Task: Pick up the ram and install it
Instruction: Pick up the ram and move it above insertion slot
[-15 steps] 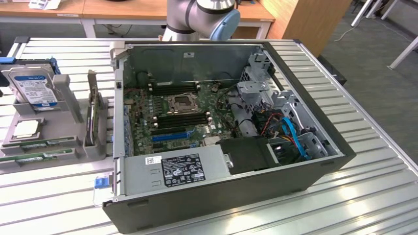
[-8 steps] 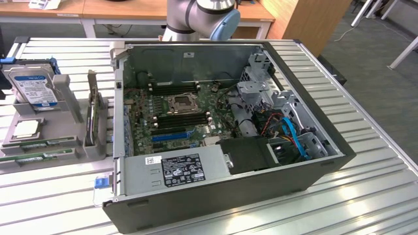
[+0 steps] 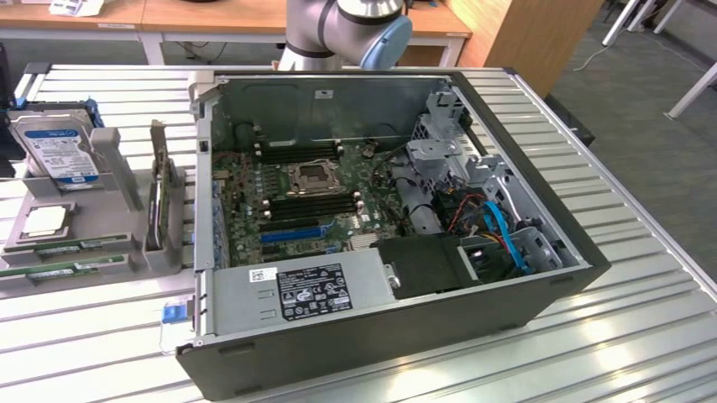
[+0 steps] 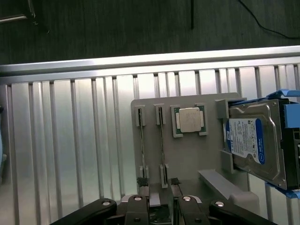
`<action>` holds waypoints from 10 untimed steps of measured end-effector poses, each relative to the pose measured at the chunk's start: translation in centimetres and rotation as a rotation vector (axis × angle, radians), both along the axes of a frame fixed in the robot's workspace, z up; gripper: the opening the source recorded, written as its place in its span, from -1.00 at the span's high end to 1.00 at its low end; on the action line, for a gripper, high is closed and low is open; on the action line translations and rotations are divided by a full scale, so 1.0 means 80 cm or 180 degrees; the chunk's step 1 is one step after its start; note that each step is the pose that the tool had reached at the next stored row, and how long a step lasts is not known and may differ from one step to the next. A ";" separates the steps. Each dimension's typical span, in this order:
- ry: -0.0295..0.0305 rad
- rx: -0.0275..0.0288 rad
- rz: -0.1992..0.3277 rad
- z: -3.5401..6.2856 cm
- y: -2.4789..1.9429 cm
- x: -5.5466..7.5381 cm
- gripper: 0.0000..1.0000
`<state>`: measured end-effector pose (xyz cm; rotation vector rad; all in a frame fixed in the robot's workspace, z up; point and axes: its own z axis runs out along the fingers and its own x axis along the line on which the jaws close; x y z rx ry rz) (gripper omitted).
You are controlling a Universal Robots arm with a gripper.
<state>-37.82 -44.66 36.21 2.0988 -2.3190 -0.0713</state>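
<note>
Two ram sticks (image 4: 161, 145) stand on edge in the grey holder (image 4: 187, 164), at nine o'clock from the computer case (image 3: 392, 336) in the exterior view. They are probably light, stiff and fragile, so best pinched along the top edge. The gripper (image 4: 161, 209) holds its fingers apart, empty. The slatted metal table (image 3: 627, 336) leaves room around.
</note>
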 end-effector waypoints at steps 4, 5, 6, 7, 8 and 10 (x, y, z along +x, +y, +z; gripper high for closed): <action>0.0000 0.0006 0.0006 -0.006 0.0000 0.000 0.41; 0.0000 0.0007 0.0008 -0.008 0.0000 0.000 0.41; 0.0000 0.0007 0.0010 -0.010 0.0000 0.000 0.41; 0.0000 0.0008 0.0011 -0.011 0.0000 0.000 0.41; 0.0000 0.0008 0.0013 -0.013 0.0000 0.000 0.41; 0.0000 0.0008 0.0016 -0.016 0.0000 0.000 0.41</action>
